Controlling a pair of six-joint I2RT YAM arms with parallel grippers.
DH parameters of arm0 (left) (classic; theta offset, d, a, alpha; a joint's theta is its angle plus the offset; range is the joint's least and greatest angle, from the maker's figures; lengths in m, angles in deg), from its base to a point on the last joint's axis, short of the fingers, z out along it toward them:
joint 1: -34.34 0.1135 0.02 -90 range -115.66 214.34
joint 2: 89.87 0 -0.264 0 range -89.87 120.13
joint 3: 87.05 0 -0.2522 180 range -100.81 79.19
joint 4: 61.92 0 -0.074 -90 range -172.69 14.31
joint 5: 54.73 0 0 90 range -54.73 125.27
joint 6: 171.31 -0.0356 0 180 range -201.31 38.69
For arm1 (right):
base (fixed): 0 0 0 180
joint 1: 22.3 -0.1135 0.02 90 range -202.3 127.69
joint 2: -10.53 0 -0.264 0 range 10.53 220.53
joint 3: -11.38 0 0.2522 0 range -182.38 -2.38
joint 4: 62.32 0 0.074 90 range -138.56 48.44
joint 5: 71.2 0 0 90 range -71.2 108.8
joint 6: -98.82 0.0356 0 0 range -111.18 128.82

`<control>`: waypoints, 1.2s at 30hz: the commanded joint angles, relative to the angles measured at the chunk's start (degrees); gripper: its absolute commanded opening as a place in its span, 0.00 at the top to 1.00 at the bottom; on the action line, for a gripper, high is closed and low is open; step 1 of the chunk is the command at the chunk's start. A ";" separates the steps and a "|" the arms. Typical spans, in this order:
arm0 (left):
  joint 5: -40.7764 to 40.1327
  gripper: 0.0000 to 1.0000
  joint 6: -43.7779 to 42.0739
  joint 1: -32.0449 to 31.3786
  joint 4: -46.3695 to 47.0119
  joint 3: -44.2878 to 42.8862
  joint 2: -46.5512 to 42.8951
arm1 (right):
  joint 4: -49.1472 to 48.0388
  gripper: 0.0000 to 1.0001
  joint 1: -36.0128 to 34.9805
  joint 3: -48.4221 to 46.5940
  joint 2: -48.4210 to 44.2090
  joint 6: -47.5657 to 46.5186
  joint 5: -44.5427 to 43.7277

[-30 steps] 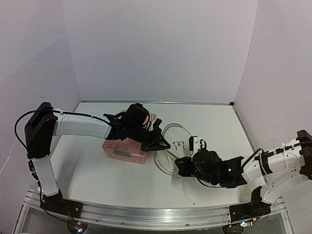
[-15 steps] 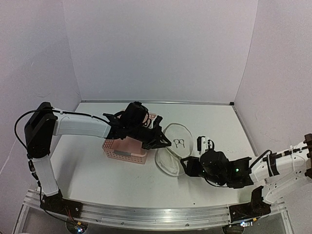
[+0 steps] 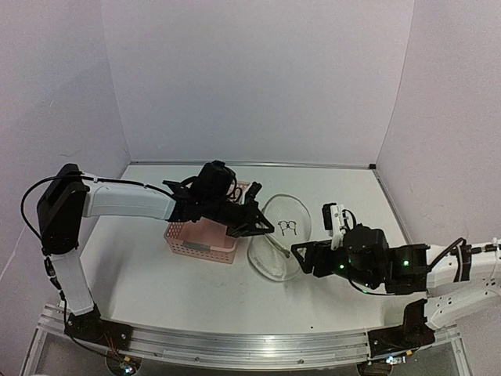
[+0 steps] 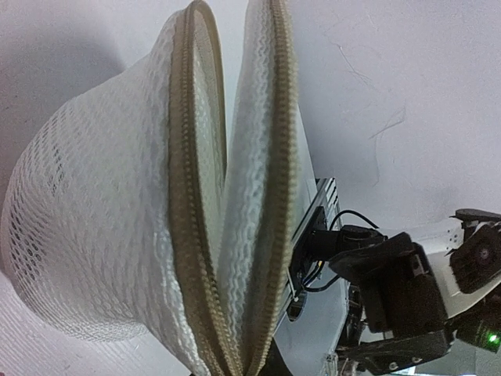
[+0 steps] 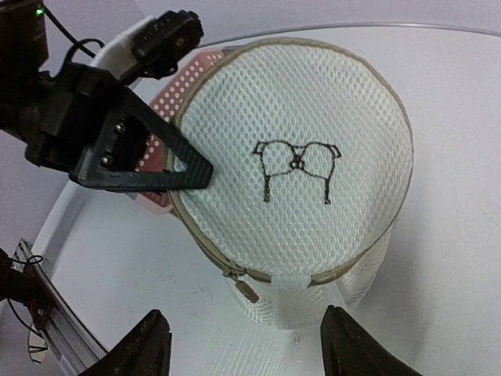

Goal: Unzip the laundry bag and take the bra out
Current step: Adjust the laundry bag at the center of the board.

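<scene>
The laundry bag (image 3: 275, 244), a white mesh drum with a tan zip round its rim, stands on the table with its round face (image 5: 313, 211) and black bra drawing tipped up. My left gripper (image 3: 262, 227) is shut on its left rim (image 4: 262, 345). The left wrist view shows the two zip edges (image 4: 184, 196) gaping apart. The zip pull (image 5: 246, 288) hangs loose on the near side. My right gripper (image 5: 246, 348) is open just in front of it, touching nothing. The bra is hidden; only mesh shows in the gap.
A pink slotted basket (image 3: 202, 239) sits under the left arm, directly left of the bag. The white walls close off the table at the back and both sides. The right arm (image 3: 391, 266) reaches in from the front right.
My right gripper has opened and drawn back to the right, away from the zip pull. The left gripper keeps its hold and the bag's round face has tipped up a little.
</scene>
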 commanded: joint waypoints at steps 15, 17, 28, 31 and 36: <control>10.04 1.00 -18.08 0.00 8.29 4.64 -10.90 | 11.18 0.15 15.08 -12.90 -3.56 -15.09 18.49; 10.84 1.00 -18.71 0.00 8.60 4.89 -10.91 | 11.28 0.13 16.49 -13.32 -3.11 -15.48 20.56; 14.96 1.00 -21.31 -0.06 12.76 6.70 -10.88 | 10.09 0.08 26.10 -11.64 -2.65 -17.40 34.57; 16.91 1.00 -21.75 0.00 13.83 5.36 -9.35 | 9.02 0.07 27.86 -11.15 -1.72 -17.28 37.96; 20.51 1.00 -23.19 -0.03 14.48 1.70 -6.81 | 6.68 0.13 31.31 -9.30 -1.62 -17.18 43.14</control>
